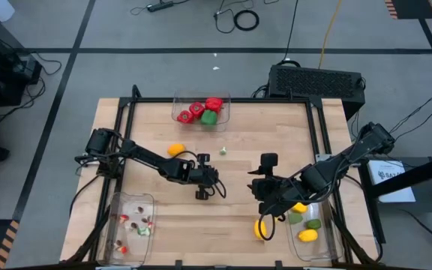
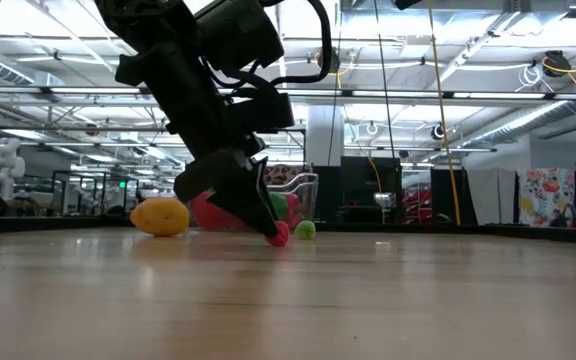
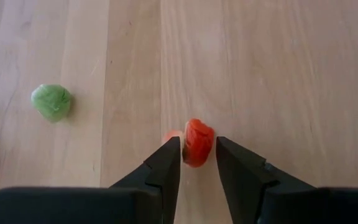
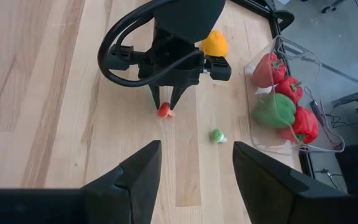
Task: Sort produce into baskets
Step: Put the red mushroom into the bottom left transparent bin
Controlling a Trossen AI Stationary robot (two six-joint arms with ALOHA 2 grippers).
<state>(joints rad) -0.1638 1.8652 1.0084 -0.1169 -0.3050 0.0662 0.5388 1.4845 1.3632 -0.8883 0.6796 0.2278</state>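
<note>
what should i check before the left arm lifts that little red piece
1. Left gripper straddles the small red piece: ok.
2. Fingers firmly clamped on it: cannot tell, contact is not clear.
3. Piece off the table: not ok, it sits on the wood in the low view.
4. Small green piece clear of the fingers: ok, it lies apart.
5. Right gripper out of the way: ok, open and empty, hanging back over bare wood.
6. Bin of small bits reachable: ok, nothing lies between.
</note>
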